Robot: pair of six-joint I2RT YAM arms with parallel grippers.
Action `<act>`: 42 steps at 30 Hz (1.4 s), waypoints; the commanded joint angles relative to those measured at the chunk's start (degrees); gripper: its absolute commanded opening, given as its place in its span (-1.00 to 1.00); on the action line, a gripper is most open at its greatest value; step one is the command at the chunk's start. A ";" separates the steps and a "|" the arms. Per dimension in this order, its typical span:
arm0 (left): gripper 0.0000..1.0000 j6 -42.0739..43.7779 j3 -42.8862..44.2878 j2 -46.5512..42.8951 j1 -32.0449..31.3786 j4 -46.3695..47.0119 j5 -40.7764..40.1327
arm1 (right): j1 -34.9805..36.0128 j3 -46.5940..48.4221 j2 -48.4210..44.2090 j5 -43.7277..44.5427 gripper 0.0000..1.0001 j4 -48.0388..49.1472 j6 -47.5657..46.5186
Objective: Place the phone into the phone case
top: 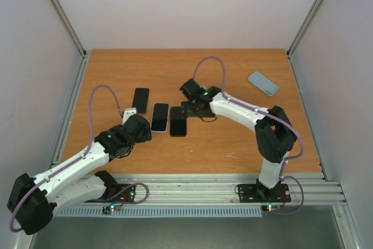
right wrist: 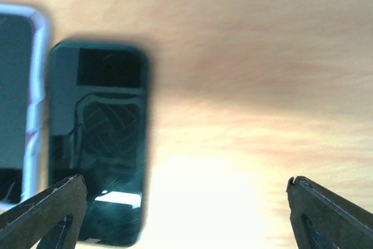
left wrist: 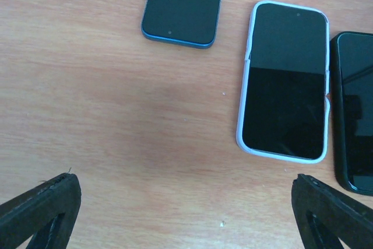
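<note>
A phone with a dark screen lies inside a white-lavender case (top: 160, 116), also in the left wrist view (left wrist: 285, 80) and at the left edge of the right wrist view (right wrist: 17, 103). A dark green phone (top: 178, 121) lies right beside it, seen too in the wrist views (left wrist: 356, 109) (right wrist: 96, 138). A blue-edged phone (top: 140, 100) (left wrist: 183, 4) lies to the left. My left gripper (top: 130, 116) (left wrist: 186, 208) is open and empty over bare table, near the cased phone. My right gripper (top: 197, 108) (right wrist: 183, 214) is open and empty, just right of the green phone.
A light blue case or phone (top: 263, 83) lies alone at the back right of the wooden table (top: 233, 144). Metal rails and grey walls bound the table on the left, right and back.
</note>
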 commanded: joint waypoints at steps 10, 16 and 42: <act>0.99 3.21 -3.16 3.43 0.18 6.98 -0.31 | -27.50 6.55 2.84 1.93 0.90 -4.83 -22.62; 0.99 3.47 -2.36 5.95 0.24 6.96 2.05 | -37.90 11.10 7.02 -1.69 0.90 -1.67 -26.19; 0.99 3.89 -1.55 6.51 0.18 5.38 2.15 | -51.20 25.02 26.23 -8.33 0.59 -4.09 -34.28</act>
